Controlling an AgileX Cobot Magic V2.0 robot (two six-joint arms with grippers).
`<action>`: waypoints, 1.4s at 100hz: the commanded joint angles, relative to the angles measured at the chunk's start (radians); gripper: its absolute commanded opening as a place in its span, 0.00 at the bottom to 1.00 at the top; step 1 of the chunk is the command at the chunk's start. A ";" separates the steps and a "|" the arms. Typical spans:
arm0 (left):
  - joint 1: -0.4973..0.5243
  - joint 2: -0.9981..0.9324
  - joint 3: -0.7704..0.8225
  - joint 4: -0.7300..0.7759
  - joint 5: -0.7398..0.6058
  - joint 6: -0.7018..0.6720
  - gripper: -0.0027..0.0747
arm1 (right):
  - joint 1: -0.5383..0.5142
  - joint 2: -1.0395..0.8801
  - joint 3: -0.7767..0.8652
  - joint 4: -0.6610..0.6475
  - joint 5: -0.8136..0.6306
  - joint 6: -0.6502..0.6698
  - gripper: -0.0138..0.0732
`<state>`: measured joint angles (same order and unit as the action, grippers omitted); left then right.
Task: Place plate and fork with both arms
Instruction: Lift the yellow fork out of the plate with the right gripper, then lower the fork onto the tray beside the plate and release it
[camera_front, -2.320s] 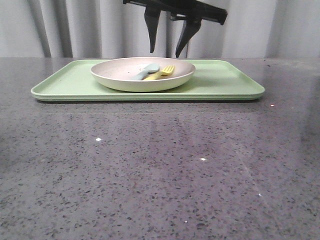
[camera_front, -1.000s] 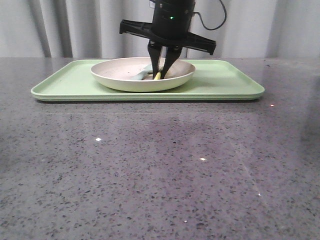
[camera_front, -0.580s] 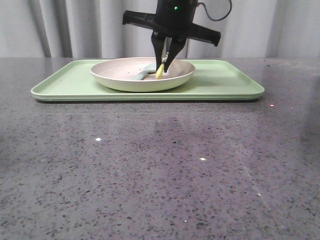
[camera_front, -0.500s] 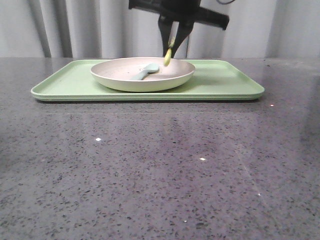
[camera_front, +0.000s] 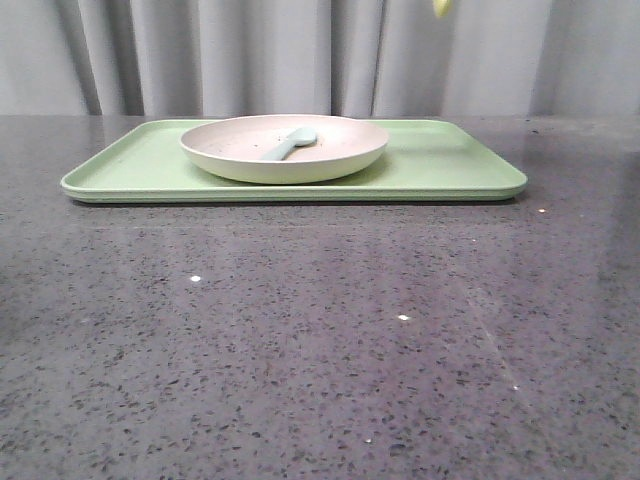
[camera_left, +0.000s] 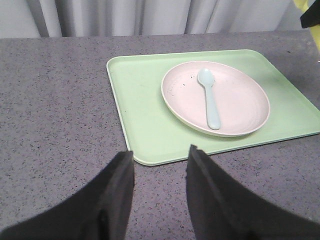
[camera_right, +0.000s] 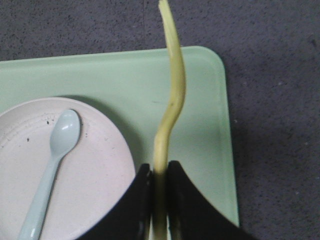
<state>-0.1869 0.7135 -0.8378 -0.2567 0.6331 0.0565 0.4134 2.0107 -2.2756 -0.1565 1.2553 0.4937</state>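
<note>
Your right tool (camera_right: 159, 192) is clamped on the yellow fork (camera_right: 170, 107), holding it high above the green tray (camera_front: 440, 160); from the front only a yellow tip shows at the top edge. Your left tool (camera_left: 159, 185) hangs spread apart and empty over the grey counter (camera_front: 300, 340), near the tray's edge. The plate (camera_front: 285, 147) sits on the tray with a pale blue spoon (camera_left: 210, 97) lying in it.

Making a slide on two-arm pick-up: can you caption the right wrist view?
Right end effector grips the fork above the tray; the spoon remains on the plate.
</note>
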 joint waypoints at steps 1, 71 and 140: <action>0.004 -0.003 -0.027 -0.019 -0.074 -0.009 0.37 | -0.025 -0.078 -0.027 -0.003 0.091 -0.058 0.18; 0.004 -0.003 -0.027 -0.019 -0.074 -0.009 0.37 | -0.091 0.032 0.125 0.196 0.074 -0.259 0.17; 0.004 -0.003 -0.027 -0.019 -0.074 -0.009 0.37 | -0.101 0.096 0.125 0.232 0.067 -0.264 0.43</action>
<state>-0.1869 0.7135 -0.8378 -0.2567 0.6331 0.0565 0.3249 2.1659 -2.1250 0.0736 1.2475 0.2386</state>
